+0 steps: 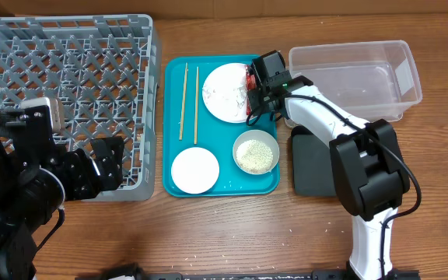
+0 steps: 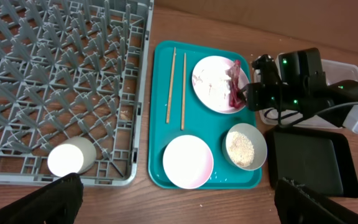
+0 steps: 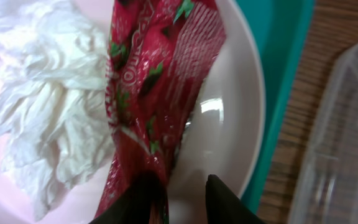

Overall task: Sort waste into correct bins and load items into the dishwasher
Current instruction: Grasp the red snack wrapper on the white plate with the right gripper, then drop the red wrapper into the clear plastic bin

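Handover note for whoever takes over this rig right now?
Left tool open above the grey plastic dish rack.
Right tool closing on the red crinkled wrapper on the pale pink round plate, beside crumpled white tissue.
Done: small white cup in rack.
Remaining: wrapper, tissue, rice; plate, grey-green bowl holding the rice, small pink bowl, wooden chopsticks, on teal tray.
Clear tub, black tray empty.
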Motion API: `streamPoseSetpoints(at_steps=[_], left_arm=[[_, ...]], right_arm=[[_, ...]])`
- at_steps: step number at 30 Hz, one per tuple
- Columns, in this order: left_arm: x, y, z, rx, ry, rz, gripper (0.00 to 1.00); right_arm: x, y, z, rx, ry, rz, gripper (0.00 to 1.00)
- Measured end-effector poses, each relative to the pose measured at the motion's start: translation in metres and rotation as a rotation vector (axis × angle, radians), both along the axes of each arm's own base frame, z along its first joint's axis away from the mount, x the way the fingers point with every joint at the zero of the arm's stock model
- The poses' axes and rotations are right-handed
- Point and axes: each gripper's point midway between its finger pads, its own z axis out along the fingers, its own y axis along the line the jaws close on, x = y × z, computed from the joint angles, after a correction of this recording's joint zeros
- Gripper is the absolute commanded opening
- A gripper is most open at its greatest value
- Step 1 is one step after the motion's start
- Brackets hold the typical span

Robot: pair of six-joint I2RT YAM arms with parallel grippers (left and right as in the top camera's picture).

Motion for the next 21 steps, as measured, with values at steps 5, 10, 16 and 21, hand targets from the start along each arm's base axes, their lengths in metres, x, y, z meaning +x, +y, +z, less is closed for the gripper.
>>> streamPoseSetpoints(at_steps=[5, 10, 16, 21], left_arm=[[0.000, 0.000, 0.000, 0.000, -0.001, 0.000, 1.00], [0.000, 0.000, 0.000, 0.000, -0.001, 0.000, 1.00], [0.000, 0.000, 0.000, 0.000, -0.001, 0.000, 1.00], [0.000, 0.000, 0.000, 0.000, -0.001, 0.000, 1.00]], right_arm=[[-0.006, 0.008, -0.003, 0.022, 0.023, 0.026, 0.15], [-0.013, 0.015, -0.004, 0.053, 0.051, 0.045, 0.04], [-0.022, 0.014, 0.002, 0.053, 0.110, 0.022, 0.04], [-0.015, 0.014, 0.054, 0.073, 0.044, 0.007, 0.04]])
